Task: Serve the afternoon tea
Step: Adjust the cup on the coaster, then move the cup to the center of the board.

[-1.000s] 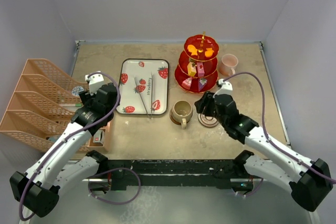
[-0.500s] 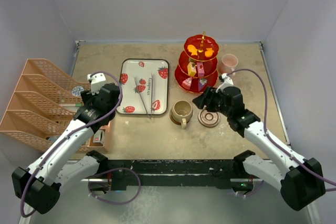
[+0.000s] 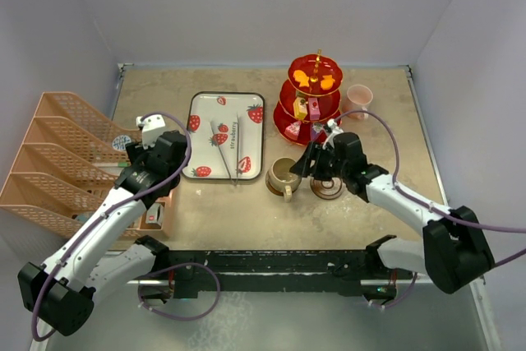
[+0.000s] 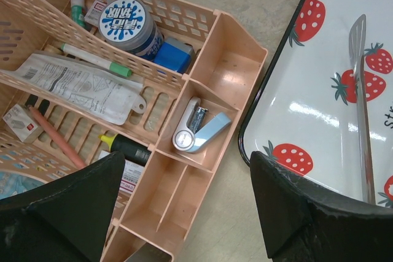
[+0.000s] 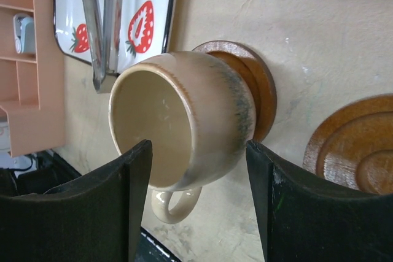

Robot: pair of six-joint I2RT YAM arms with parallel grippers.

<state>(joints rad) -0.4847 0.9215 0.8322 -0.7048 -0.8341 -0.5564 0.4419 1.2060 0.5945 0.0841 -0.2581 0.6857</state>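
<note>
Right tool [image 5: 196, 151] stands with its jaws apart at the right side of the olive mug [image 5: 184, 108], which sits off-centre on one coaster [image 5: 261, 84] at mid-frame in the top view; whether the fingers touch it I cannot tell. Left tool [image 4: 187, 164] hangs wide and empty over the organizer [image 4: 227, 47] at the left of the frame. Sweets [image 3: 306, 108] already fill the stand [image 3: 288, 125] at upper right, so most looks done. Left are the pink mug [image 3: 358, 98], on the bench [image 3: 246, 203] beside the stand, and the bare second coaster [image 3: 327, 187] just right of the olive mug.
</note>
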